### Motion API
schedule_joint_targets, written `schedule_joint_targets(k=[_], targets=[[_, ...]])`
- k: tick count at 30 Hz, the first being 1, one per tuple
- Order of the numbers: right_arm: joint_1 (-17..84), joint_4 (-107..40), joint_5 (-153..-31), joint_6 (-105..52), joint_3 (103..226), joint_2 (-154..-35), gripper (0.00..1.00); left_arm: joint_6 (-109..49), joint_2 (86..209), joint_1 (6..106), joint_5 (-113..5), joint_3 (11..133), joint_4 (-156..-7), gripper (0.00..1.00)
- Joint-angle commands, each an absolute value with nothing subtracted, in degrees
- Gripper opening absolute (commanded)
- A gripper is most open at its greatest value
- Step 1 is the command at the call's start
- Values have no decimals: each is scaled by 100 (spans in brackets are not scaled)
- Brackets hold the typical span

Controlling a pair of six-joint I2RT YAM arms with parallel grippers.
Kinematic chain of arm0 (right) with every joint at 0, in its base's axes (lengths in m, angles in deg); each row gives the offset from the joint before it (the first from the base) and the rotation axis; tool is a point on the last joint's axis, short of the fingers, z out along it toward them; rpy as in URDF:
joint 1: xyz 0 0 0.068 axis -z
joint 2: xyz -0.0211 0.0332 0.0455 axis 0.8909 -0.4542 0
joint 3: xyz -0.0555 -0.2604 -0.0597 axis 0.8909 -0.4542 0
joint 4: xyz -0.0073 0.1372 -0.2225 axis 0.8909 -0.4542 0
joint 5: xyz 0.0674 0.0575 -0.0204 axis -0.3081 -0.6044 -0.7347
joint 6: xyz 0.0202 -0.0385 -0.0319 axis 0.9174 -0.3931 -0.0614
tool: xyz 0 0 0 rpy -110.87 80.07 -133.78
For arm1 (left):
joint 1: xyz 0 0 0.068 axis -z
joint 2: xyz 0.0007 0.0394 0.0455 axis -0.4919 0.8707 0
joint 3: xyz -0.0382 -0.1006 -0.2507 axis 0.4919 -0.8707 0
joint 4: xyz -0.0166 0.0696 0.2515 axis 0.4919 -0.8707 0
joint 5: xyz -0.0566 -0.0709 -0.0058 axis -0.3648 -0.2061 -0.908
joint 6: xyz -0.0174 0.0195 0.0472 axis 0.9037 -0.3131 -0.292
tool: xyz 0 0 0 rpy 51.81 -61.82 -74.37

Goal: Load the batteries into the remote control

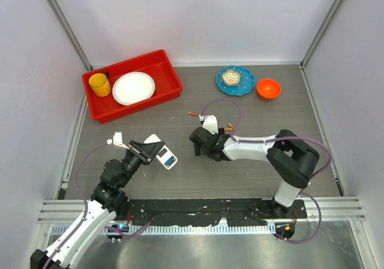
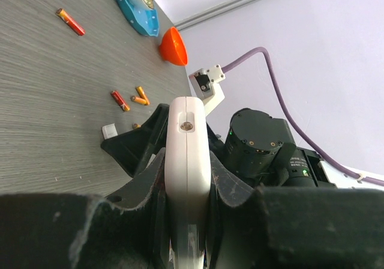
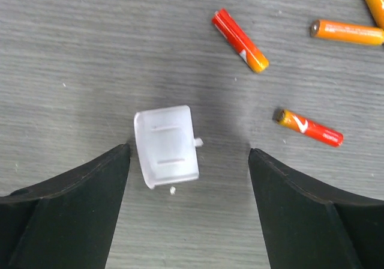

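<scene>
My left gripper [image 1: 151,150] is shut on the remote control [image 1: 165,157], holding it off the table at the near left. In the left wrist view the remote [image 2: 188,149] stands edge-on, white, clamped between my fingers. My right gripper [image 1: 201,143] is open and low over the table's middle. In the right wrist view its jaws [image 3: 189,155] stand wide apart around a small white square cover piece [image 3: 166,145] lying flat. Orange-red batteries [image 3: 240,41] [image 3: 309,128] [image 3: 347,32] lie loose beyond it. Some batteries also show in the top view [image 1: 228,126] and another lies apart [image 1: 192,113].
A red tray [image 1: 144,105] at the back left holds a yellow cup [image 1: 99,84] and a white plate [image 1: 133,87]. A blue plate [image 1: 247,84] with a small bowl [image 1: 231,77] and an orange bowl [image 1: 268,88] stand at the back right.
</scene>
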State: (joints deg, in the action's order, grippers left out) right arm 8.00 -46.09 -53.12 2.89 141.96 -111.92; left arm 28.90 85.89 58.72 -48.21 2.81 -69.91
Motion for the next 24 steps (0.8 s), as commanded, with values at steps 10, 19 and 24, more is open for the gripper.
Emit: schedule_joint_targets(k=[10, 19, 24], targets=[[1394, -3847, -6572, 474, 12959, -9552, 88, 2873, 8641, 5882, -4731, 404, -6548, 0], [1544, -3389, -6951, 615, 12659, -9630, 88, 2908, 8922, 5882, -4837, 387, -6311, 0], [1588, -3353, -6995, 668, 12799, -9744, 88, 2917, 8905, 5882, -4828, 395, -6311, 0]])
